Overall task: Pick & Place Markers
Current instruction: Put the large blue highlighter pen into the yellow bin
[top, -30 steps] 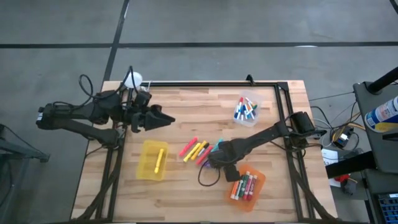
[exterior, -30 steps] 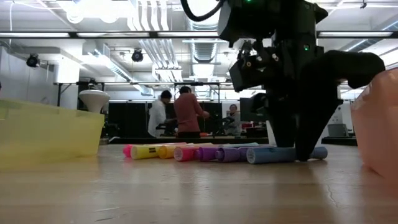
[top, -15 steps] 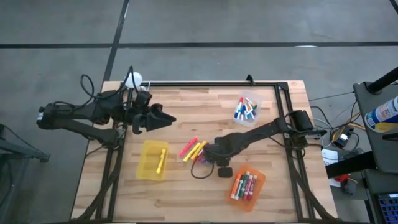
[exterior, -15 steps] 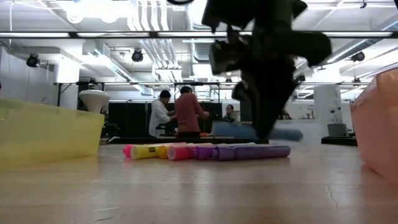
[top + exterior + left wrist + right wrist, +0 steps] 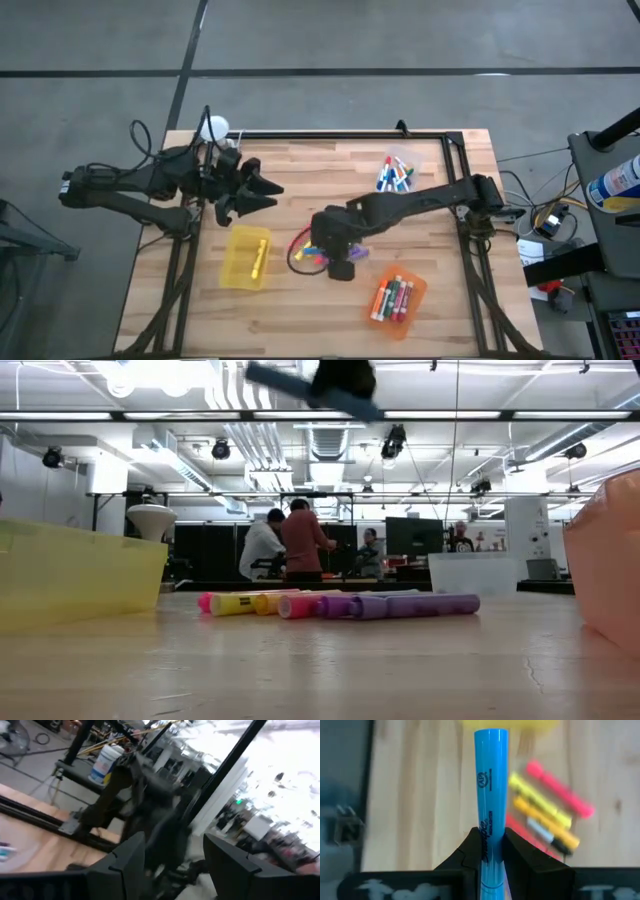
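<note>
A row of markers (image 5: 340, 605) in pink, yellow and purple lies on the table's middle, also seen from above as markers (image 5: 303, 243) and past the fingers as markers (image 5: 545, 815). My right gripper (image 5: 320, 242) hangs high above them, shut on a blue marker (image 5: 490, 780), which shows at the top of the low view as a tilted blue marker (image 5: 310, 390). My left gripper (image 5: 265, 190) stands open over the table's left part, level and holding nothing; its fingers show apart (image 5: 172, 865). My right gripper pinches the blue marker's barrel near its printed end (image 5: 488, 837) between its two fingers (image 5: 520, 852). The fingers slant down from the table's right, and the marker lies across them and sticks out on both sides. It is lifted clear, tilted, high above the row.
A yellow bin (image 5: 246, 257) with one yellow marker stands left of the row. An orange bin (image 5: 397, 298) with several markers stands at the near right, and a clear bin (image 5: 397, 175) with several more at the far right. People stand in the room behind.
My right gripper has taken the blue marker from the right end of the row and risen fast with it, drifting toward the table's left. The marker is lifted clear; the other markers stay in place. My left gripper has rolled about its own line without shifting.
</note>
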